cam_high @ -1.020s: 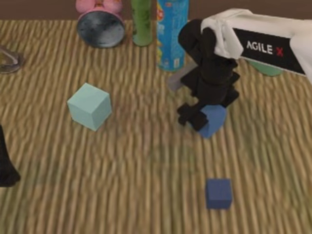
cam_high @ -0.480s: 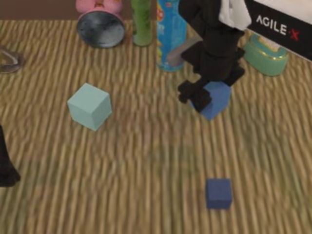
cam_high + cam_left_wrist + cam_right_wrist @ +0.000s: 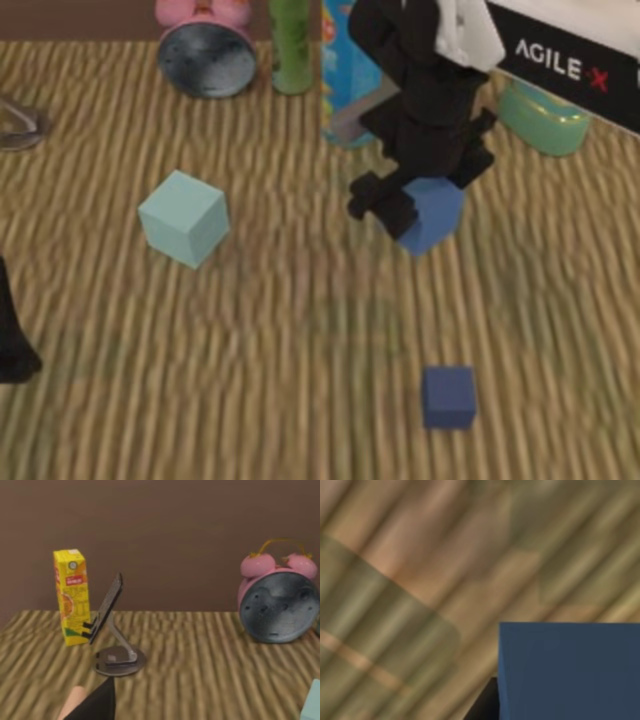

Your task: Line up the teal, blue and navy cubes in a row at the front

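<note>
Right hand (image 3: 405, 212) gripping blue cube (image 3: 432, 214), mid-table; teal cube (image 3: 184, 217) left, navy cube (image 3: 448, 397) front; left hand's state: cannot tell

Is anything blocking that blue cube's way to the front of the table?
The navy cube is. The right gripper holds the blue cube; the matting toward the front is bare but for the navy cube sitting almost directly in the way.
</note>
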